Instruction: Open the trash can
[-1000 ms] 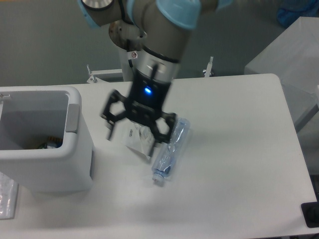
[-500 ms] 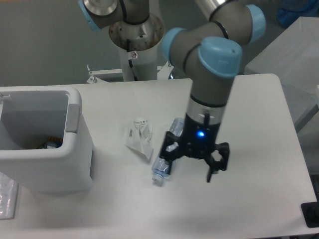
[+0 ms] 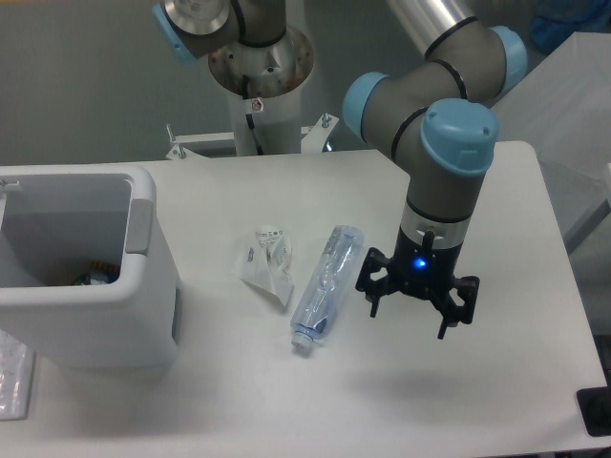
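Observation:
The trash can [image 3: 143, 315] is a big boxy white bin at the left of the table. Its top stands open, and I can see some rubbish deep inside it. A grey tab [image 3: 139, 225] sits on its right rim. My gripper [image 3: 410, 310] hangs over the table well to the right of the bin, past the bottle. Its black fingers [image 3: 371, 295] are spread apart with nothing between them, so it is open.
A crushed clear plastic bottle [image 3: 325, 283] lies on the table between bin and gripper. A crumpled white wrapper [image 3: 267, 262] lies just left of it. A clear plastic item [image 3: 11, 377] sits at the front left edge. The arm's base [image 3: 260, 67] stands behind the table.
The gripper has swung from near the bin's right side, over the wrapper and bottle, to the right of the bottle. It stayed open. The bin, bottle and wrapper have not moved.

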`<state>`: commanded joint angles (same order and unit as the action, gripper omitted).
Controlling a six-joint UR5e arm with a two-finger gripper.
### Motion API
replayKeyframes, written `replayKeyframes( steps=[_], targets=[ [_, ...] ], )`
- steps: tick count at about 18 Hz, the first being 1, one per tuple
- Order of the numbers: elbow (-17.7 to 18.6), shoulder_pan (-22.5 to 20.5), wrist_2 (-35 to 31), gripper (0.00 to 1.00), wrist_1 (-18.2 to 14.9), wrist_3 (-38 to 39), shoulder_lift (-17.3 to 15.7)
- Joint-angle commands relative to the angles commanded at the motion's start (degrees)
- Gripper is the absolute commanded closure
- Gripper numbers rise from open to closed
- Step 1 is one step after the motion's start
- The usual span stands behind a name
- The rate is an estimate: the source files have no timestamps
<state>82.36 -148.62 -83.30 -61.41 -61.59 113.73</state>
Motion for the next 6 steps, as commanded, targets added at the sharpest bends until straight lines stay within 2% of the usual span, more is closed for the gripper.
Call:
replayKeyframes(
  steps=[2,3,6],
  targets=[
    [-2.3,0.1,-3.0,0.00,-6.1,-4.1,0.2],
    [-3.3,0.2,-3.8,0.00,-8.1,-5.1,0.3],
    [-3.3,0.3,-3.9,0.00,-8.7,-5.3,0.4]
  ],
)
